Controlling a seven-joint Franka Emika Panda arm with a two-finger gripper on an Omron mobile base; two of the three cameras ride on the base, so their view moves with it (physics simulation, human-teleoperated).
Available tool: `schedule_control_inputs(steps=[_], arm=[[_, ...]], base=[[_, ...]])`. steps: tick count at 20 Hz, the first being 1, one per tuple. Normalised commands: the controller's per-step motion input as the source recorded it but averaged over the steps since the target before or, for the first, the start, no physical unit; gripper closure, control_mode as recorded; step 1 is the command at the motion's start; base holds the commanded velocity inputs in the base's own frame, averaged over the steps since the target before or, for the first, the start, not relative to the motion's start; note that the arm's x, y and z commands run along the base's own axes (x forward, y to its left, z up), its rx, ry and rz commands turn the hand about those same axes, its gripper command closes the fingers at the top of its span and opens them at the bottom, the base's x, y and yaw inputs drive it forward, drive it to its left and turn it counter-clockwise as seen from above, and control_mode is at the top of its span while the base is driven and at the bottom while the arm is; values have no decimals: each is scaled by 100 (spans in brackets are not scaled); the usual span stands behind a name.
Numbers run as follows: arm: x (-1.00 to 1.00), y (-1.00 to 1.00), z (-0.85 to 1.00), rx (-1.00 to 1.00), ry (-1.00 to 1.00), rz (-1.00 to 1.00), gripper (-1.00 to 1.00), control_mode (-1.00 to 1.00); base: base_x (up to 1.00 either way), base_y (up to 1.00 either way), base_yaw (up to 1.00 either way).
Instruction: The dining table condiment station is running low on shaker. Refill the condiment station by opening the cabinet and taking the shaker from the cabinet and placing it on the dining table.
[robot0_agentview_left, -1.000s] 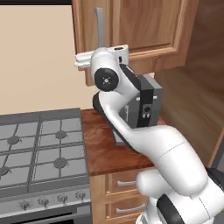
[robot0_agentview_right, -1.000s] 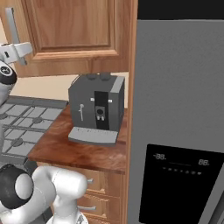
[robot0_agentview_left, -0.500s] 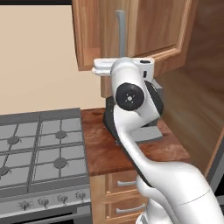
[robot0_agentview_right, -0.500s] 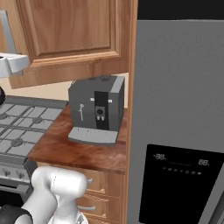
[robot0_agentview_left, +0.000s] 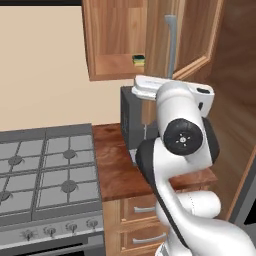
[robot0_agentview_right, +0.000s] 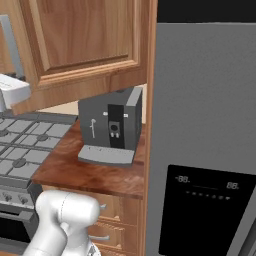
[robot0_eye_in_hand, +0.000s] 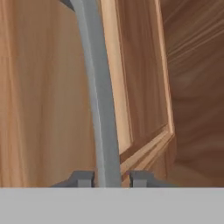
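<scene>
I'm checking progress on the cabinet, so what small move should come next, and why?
Probably keep pulling the handle a bit farther. The gripper is shut on it, and the door stands only partly swung out. The shelf already shows a small yellow-and-dark item at the back, but more clearance would likely ease reaching in.

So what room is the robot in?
It looks like a kitchen. There is a gas stove, a grey coffee machine on a wooden counter, and a big fridge. The gripper is shut on the cabinet door's handle.

Kitchen, gas stove (robot0_agentview_left: 47, 172), fridge (robot0_agentview_right: 205, 150), coffee machine (robot0_agentview_right: 111, 125)
</scene>
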Motion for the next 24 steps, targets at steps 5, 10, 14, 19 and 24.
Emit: schedule_control_inputs(steps=[5,10,14,19,24], arm=[[-9,17,-22,-7,12,-2,-100,-100],[-36,81,-1,-15,7,-6,-100,-100],[10,100,-3,-24,12,-4,-100,-100],[63,90,-4,-20,13,-9,-100,-100],[95,50,-35,-16,17,-9,-100,-100]], base=[[0,0,0],[0,0,0],[0,0,0],[0,0,0],[0,0,0]])
